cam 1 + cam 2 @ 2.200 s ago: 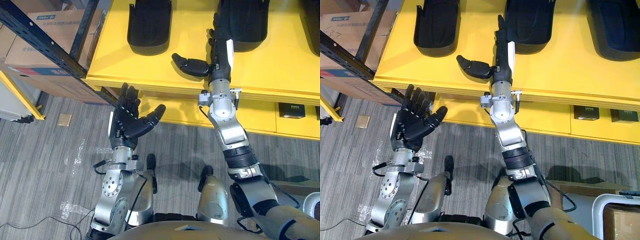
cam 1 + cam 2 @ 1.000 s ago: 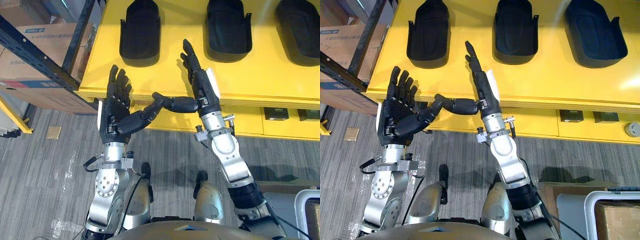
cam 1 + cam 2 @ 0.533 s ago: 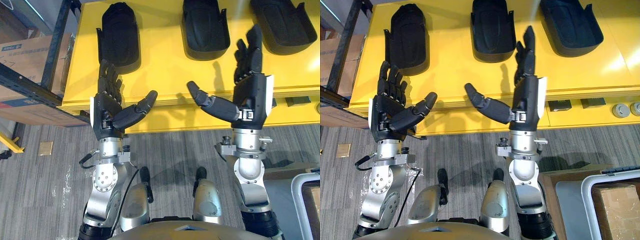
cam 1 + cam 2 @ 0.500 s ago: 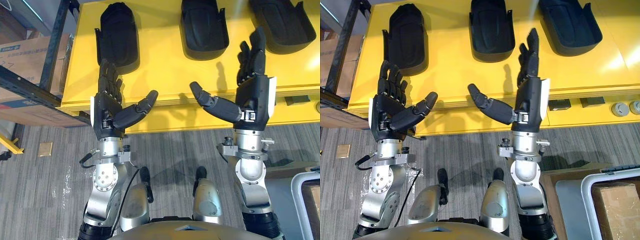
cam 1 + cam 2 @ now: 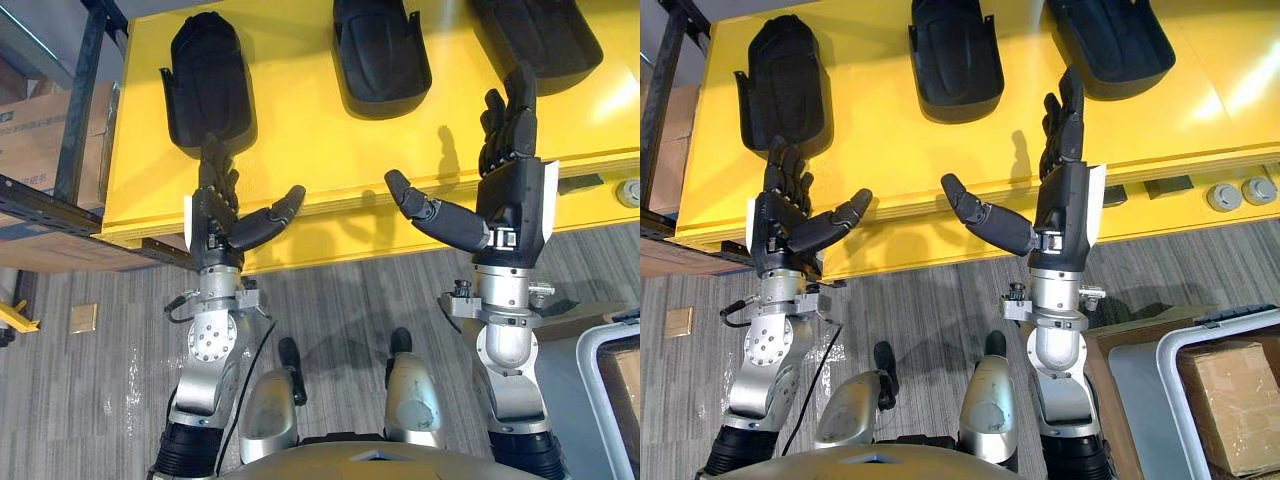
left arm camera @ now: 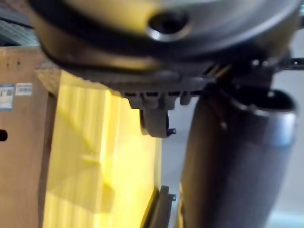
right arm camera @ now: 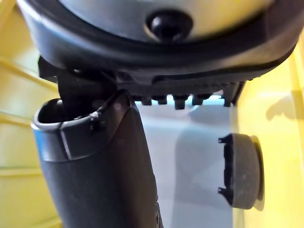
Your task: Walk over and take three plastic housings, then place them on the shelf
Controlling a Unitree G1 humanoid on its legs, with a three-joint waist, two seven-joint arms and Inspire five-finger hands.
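1. Yellow shelf [image 5: 300,150], left eye view: three black plastic housings lie on it in a row, well apart from each other: left housing [image 5: 208,75], middle housing [image 5: 380,50], right housing [image 5: 540,35]. Left hand [image 5: 215,225] is raised at the shelf's front edge, just short of the left housing. Its fingers are straight, the thumb is out and it is empty. Right hand [image 5: 510,195] is raised the same way over the front edge, nearer than the middle and right housings. It is spread and touches neither housing.
2. Right eye view: same layout, with both palms facing inward and nothing in them. Two grey round parts [image 5: 1235,193] sit on the lower ledge at far right. A cardboard box [image 5: 1230,400] sits in a white bin [image 5: 1170,390] on the floor.
3. Left wrist view: thumb up close, with the yellow shelf beyond it. A brown carton [image 6: 21,142] stands beside the shelf. Nothing is in the grasp.
4. Right wrist view: thumb up close. One housing shows edge-on on the yellow surface, apart from the hand; I can't tell which one.
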